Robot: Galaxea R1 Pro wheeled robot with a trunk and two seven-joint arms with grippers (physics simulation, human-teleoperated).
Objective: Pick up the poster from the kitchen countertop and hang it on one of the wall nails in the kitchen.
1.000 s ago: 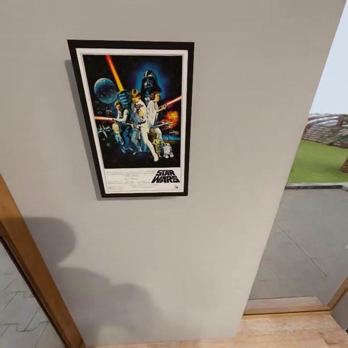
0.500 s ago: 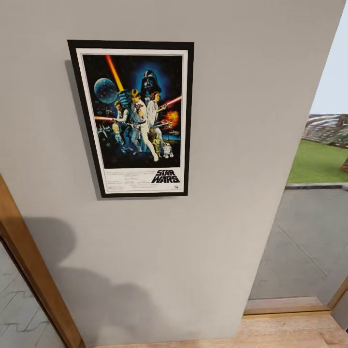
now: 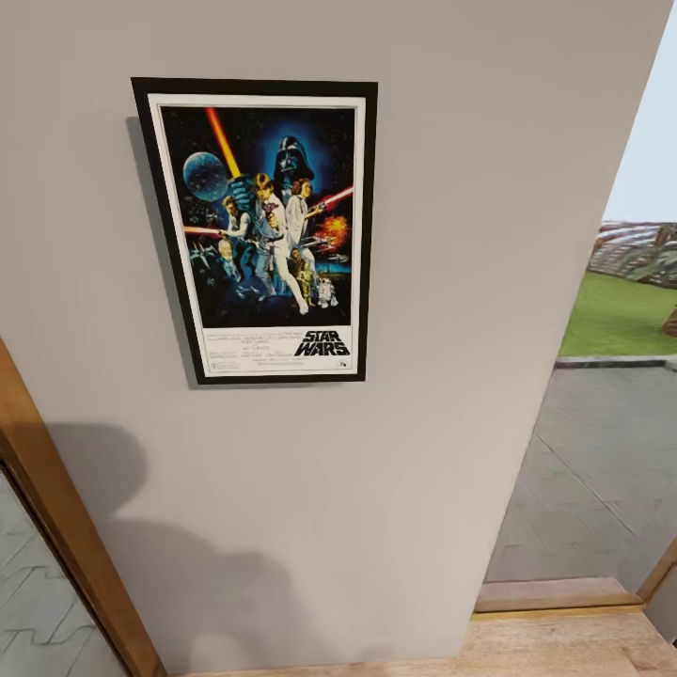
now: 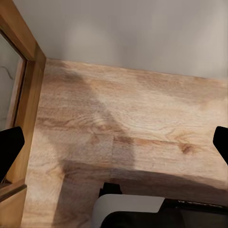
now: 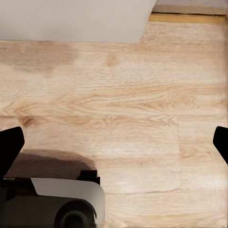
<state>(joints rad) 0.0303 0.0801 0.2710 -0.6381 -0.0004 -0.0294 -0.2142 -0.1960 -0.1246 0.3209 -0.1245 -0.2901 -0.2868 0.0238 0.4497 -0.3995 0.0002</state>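
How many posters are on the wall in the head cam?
1. The poster hangs flat on the light-grey wall, upper left of the head view, left of the doorway opening. Any others would be out of frame.

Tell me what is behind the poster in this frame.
The poster hangs flat against the light-grey wall, casting a narrow shadow along its left edge. Whatever holds it up, such as a nail, is covered by the frame and cannot be seen.
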